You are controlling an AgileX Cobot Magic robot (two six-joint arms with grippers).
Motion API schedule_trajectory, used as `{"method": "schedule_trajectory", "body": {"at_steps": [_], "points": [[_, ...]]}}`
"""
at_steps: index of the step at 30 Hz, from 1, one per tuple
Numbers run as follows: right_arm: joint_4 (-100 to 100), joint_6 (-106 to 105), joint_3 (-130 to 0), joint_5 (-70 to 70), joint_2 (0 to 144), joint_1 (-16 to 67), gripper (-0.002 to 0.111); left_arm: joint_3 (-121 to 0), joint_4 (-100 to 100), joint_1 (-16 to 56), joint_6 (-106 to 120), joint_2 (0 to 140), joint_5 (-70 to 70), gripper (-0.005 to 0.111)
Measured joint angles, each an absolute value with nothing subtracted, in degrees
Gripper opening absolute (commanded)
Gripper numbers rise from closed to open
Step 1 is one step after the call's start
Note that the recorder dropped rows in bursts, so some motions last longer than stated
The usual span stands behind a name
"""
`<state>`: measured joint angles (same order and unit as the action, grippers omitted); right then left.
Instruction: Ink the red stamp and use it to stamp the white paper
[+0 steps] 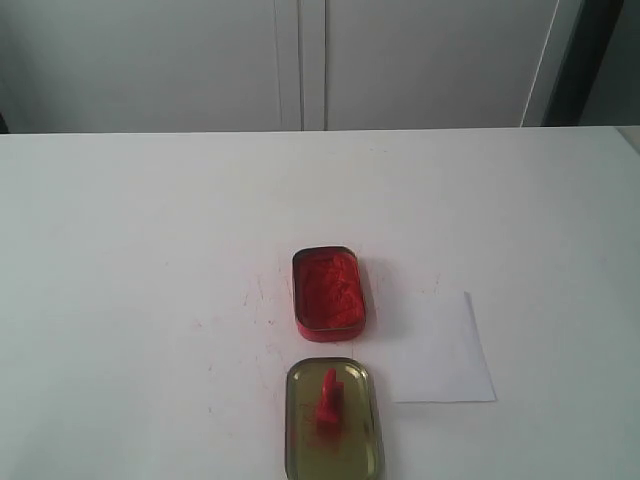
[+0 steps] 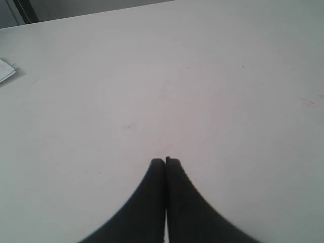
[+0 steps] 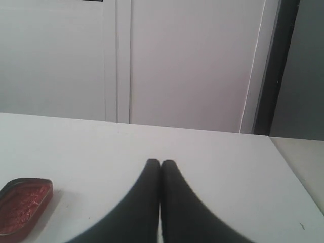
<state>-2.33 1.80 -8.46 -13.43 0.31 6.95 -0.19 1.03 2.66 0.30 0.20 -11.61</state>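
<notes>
The red stamp [image 1: 328, 400] stands in a partly cropped gold tin [image 1: 300, 435].

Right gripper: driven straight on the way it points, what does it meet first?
Nothing nearby: the right gripper, shut, points over bare table; the ink tin lies off to one side. Past the edge stands the cabinet, distance unclear.

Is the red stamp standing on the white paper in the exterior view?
No, the red stamp stands inside the shallow gold tin, which lies beside the white paper.
</notes>
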Motion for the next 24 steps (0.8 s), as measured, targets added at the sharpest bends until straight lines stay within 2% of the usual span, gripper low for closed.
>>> {"method": "schedule_trajectory", "body": {"at_steps": [6,24], "points": [[-2.3,1.8,-14.4,-22.4,0.6,7.0,0.0,-0.2,1.0,2.7,0.3,0.2,-11.6,0.0],[-2.2,1.8,-21.2,-29.6,13.5,7.0,0.0,-0.2,1.0,2.7,0.3,0.2,-11.6,0.0]]}}
